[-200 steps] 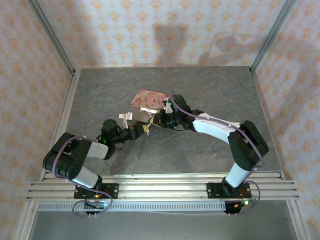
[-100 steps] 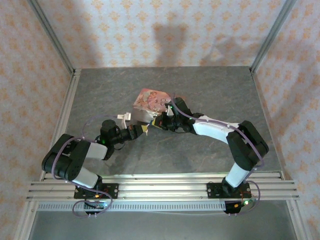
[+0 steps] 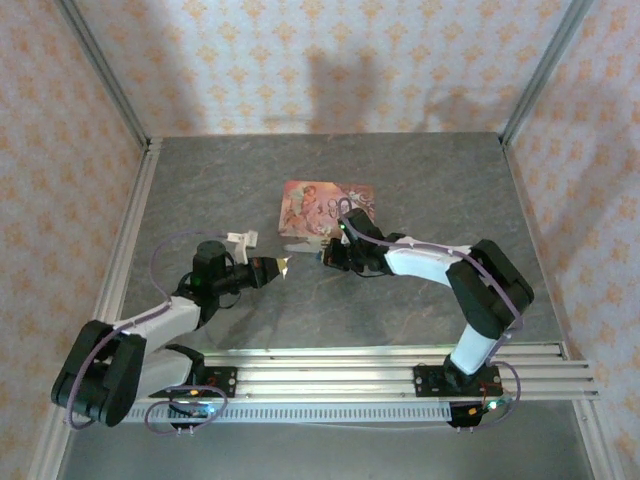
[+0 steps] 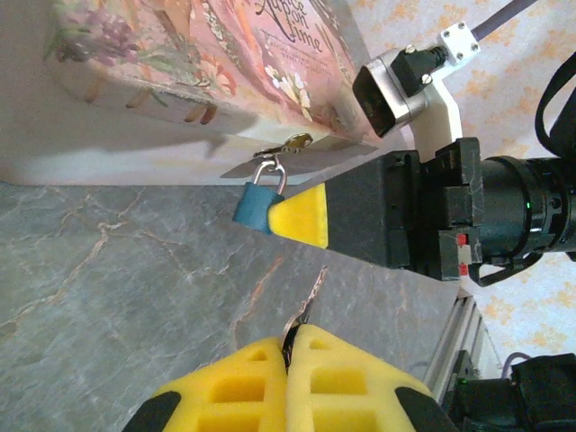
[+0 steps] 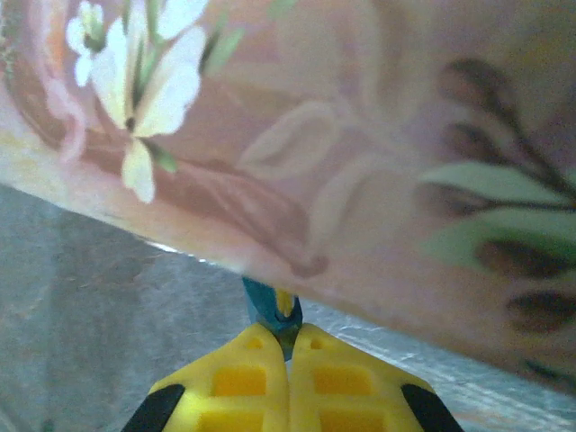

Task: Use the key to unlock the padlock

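Note:
The tiny blue padlock (image 4: 255, 206) hangs by its shackle from the brass hasp (image 4: 290, 144) on the front of the pink illustrated tin (image 3: 326, 204). My right gripper (image 5: 290, 335) is shut on the padlock (image 5: 268, 310), with its yellow fingertips (image 4: 302, 219) pinching the lock's body from the right. In the left wrist view my left gripper (image 4: 290, 335) is shut on the key (image 4: 308, 301). The thin metal blade sticks out from between the pads towards the padlock, a short way from it. From above, the left gripper (image 3: 283, 266) sits left of the right gripper (image 3: 328, 252).
The tin (image 4: 207, 63) lies on the grey marbled tabletop (image 3: 420, 175), near its middle. Aluminium rails (image 3: 330, 375) run along the near edge by the arm bases. Patterned walls enclose the table at the back and sides.
The tin has shifted right and now lies flatter. My left arm has drawn back to the left, taking the key a little away from the padlock. The right gripper keeps its hold.

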### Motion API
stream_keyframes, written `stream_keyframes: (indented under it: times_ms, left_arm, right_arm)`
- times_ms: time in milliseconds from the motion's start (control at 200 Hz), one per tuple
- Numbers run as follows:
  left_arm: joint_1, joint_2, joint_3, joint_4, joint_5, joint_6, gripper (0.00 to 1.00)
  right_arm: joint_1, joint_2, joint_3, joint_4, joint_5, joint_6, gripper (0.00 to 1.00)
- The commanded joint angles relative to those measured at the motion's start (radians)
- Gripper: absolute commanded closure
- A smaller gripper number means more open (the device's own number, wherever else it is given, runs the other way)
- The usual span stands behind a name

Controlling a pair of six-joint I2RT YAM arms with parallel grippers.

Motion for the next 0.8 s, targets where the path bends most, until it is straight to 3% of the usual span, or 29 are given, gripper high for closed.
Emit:
stream_keyframes:
  times_ms: [0,135,235,591,796]
  left_arm:
    - [0.008,-0.048,0.012,-0.136,-0.035,0.077,1.0]
    - [0.008,-0.085,0.014,-0.189,-0.048,0.095,1.0]
    - [0.008,-0.108,0.012,-0.211,-0.053,0.099,1.0]
    - [0.008,-0.214,0.028,-0.382,-0.136,0.126,1.0]
    - [0.009,-0.26,0.031,-0.449,-0.165,0.131,1.0]
  right_arm:
    - [0.023,-0.011,0.007,-0.022,0.127,-0.067,0.91]
    - [0.044,-0.048,0.009,-0.069,0.232,-0.076,0.6]
    - [0.075,-0.066,0.032,-0.128,0.321,-0.084,0.49]
    - [0.221,0.05,0.206,-0.339,0.675,-0.024,0.46]
    - [0.244,0.137,0.271,-0.359,0.763,0.029,0.46]
